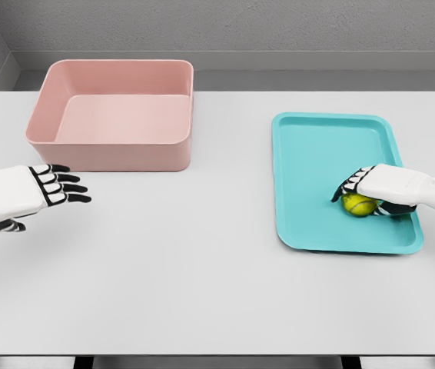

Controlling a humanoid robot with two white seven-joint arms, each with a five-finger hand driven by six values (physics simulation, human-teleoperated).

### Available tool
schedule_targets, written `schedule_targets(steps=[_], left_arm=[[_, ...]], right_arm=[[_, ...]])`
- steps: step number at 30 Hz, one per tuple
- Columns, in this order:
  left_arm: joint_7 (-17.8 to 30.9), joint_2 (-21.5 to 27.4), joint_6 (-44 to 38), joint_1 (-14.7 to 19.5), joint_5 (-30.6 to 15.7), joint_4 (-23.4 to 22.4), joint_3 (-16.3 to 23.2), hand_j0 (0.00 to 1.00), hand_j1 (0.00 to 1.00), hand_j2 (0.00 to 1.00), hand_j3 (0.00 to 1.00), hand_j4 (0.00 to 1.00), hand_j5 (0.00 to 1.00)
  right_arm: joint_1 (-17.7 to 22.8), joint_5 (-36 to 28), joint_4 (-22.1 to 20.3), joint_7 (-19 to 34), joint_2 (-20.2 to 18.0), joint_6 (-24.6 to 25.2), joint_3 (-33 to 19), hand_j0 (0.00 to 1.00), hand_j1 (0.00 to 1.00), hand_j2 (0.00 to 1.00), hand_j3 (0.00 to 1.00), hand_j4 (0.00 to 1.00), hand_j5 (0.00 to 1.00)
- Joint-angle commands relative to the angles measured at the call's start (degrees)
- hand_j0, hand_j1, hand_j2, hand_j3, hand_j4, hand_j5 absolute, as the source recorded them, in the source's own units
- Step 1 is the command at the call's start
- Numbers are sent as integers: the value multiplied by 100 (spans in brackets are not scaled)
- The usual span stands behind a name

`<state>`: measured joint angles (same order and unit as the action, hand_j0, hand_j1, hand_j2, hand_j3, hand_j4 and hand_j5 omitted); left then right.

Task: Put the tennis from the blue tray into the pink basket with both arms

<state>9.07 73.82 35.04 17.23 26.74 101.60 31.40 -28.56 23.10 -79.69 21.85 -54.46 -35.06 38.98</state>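
Two hands show in the head view, and only one is at work. Nearest you, the right hand [367, 192] reaches in from the right edge and lies over the tennis ball [358, 204], fingers curled down around its top and far side; you would judge them closed on the ball, though the underside of the grip is hidden. The ball sits beneath the palm, on the floor of the blue tray [310, 146], toward the tray's near right corner. It does not look lifted. The step in hand is thus the pick-up.

Your next move calls for a firm hold, then a lift high enough to clear the tray's low rim, then a carry leftward toward the other hand. A round ball may roll out from under the fingers if the grip is loose.

To the far left of the working hand, the left hand [29, 194] hovers over the table [202, 277] with fingers straight and apart, holding nothing; you may judge it ready to receive the ball.

Beyond the left hand, just past its fingertips, stands the pink basket [114, 150], with nothing visible inside it. Its near wall is taller than the tray rim, so the drop must come from above. Bare table separates tray and basket.
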Motion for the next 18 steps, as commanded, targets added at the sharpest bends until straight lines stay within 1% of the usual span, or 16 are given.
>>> schedule_targets(steps=[1,2,3,4,5,6,8,9,10,13,14,16,18], left_arm=[[-1,10,-4,-9,-38,0,-3,100,100,100,100,100,100],[-1,10,-4,-9,-38,0,-3,100,100,100,100,100,100],[-10,10,-4,-9,-37,0,-3,100,100,100,100,100,100],[-1,10,-4,-9,-38,0,-3,100,100,100,100,100,100],[-1,10,-4,-9,-29,-9,-3,100,100,100,100,100,100],[-10,10,-4,-9,-38,-9,-3,100,100,100,100,100,100],[-1,1,-4,-9,-38,-9,-3,100,100,100,100,100,100],[-1,1,-4,-9,-46,0,-3,100,100,100,100,100,100],[-1,1,-4,-9,-46,0,-3,100,100,100,100,100,100],[-10,10,-4,-9,-46,0,-3,100,100,100,100,100,100],[-1,10,-4,-9,-46,0,-3,100,100,100,100,100,100],[-10,10,-4,-18,-46,0,-3,100,100,100,100,100,100],[-1,10,-4,-18,-46,0,-3,100,100,100,100,100,100]], right_arm=[[0,-25,-2,4,-12,6,-13,64,64,64,64,64,64],[0,-25,-2,4,-12,6,-13,63,63,63,63,63,63],[-9,-25,-2,4,-12,6,-14,60,60,60,60,60,60],[-9,-25,-2,4,-12,6,-14,60,60,60,60,60,60],[-9,-25,-2,4,-12,6,-22,56,56,56,56,56,56],[-9,-33,-2,4,-12,6,-31,56,56,56,56,56,56],[-9,-42,-2,4,-29,6,-31,52,52,52,52,52,52],[-18,-42,6,4,-29,6,-40,49,49,49,49,49,49],[-26,-51,6,4,-29,6,-40,44,44,44,44,44,44],[-35,-86,24,-5,-64,6,-40,35,35,35,35,35,35],[-35,-95,15,-14,-82,6,-119,28,28,28,28,28,28],[-35,-95,15,-14,-82,6,-172,24,24,24,24,24,24],[-35,-95,15,-14,-82,6,-189,24,24,24,24,24,24]])
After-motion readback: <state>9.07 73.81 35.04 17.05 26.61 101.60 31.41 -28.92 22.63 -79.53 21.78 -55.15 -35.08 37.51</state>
